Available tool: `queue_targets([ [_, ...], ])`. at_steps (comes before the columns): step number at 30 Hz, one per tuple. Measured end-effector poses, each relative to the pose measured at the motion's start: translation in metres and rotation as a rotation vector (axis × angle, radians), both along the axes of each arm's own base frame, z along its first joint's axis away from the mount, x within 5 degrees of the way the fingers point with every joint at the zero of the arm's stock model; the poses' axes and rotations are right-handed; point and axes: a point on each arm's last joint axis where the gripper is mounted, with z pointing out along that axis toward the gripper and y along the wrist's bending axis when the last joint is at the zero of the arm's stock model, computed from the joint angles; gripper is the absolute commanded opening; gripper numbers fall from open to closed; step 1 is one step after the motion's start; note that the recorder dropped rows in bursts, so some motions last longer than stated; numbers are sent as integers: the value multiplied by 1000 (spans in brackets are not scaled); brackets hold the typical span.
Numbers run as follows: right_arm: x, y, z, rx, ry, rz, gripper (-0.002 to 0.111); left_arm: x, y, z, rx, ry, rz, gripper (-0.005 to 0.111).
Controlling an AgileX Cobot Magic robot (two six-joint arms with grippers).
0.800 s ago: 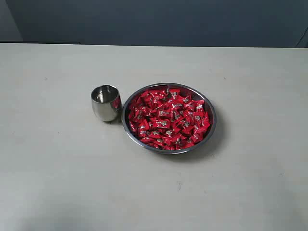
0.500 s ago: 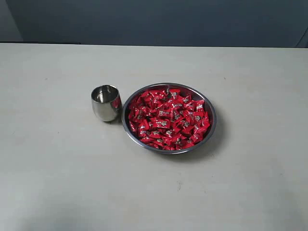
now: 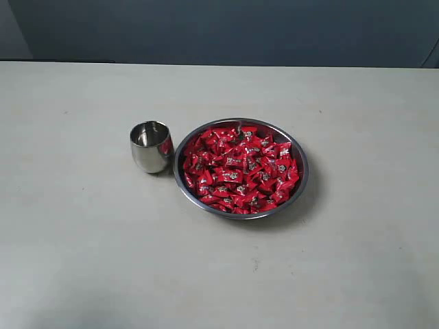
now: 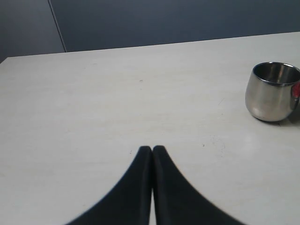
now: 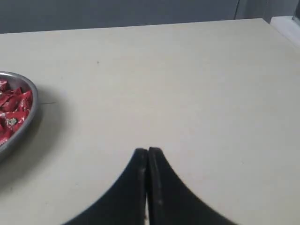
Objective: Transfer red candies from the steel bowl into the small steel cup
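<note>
Transfer not begun, by the look of it: the shiny red-wrapped candies (image 3: 240,171) all heap the wide, shallow steel bowl (image 3: 281,131) mid-table (image 3: 82,260), clear of every edge. The small rounded steel cup (image 3: 151,147) just beside it, on the left-edge side, looks empty. The left gripper (image 4: 152,149) and right gripper (image 5: 147,151) have their fingers pressed together, holding nothing.

The left claw (image 4: 152,149) shows as two matte black fingers (image 4: 133,187), broad at the base and curving inward to narrow, rounded tips. Their outer edges sweep in a smooth concave line, so the pair has a flared, horn-like outline. A thin pale seam runs between them lower down. The right claw (image 5: 147,151) is of the same make: two plain black fingers (image 5: 166,192), with blunter, squarer tips and a faint grey sheen along the inner edges. Both look smooth and evenly dark.
</note>
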Motion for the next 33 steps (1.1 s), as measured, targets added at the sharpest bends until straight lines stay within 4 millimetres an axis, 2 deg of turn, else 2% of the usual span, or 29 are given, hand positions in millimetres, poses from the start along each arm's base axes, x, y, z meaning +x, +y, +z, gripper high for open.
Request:
queue_targets([
  [6, 10, 0, 33, 1, -32, 0, -1, 0, 0, 0, 0, 0, 0, 0],
  [24, 49, 1, 166, 4, -245, -1, -1, 0, 0, 0, 0, 0, 0, 0],
  [28, 51, 1, 178, 5, -278, -3, -1, 0, 0, 0, 0, 0, 0, 0],
  [33, 51, 1, 179, 5, -282, -3, -1, 0, 0, 0, 0, 0, 0, 0],
])
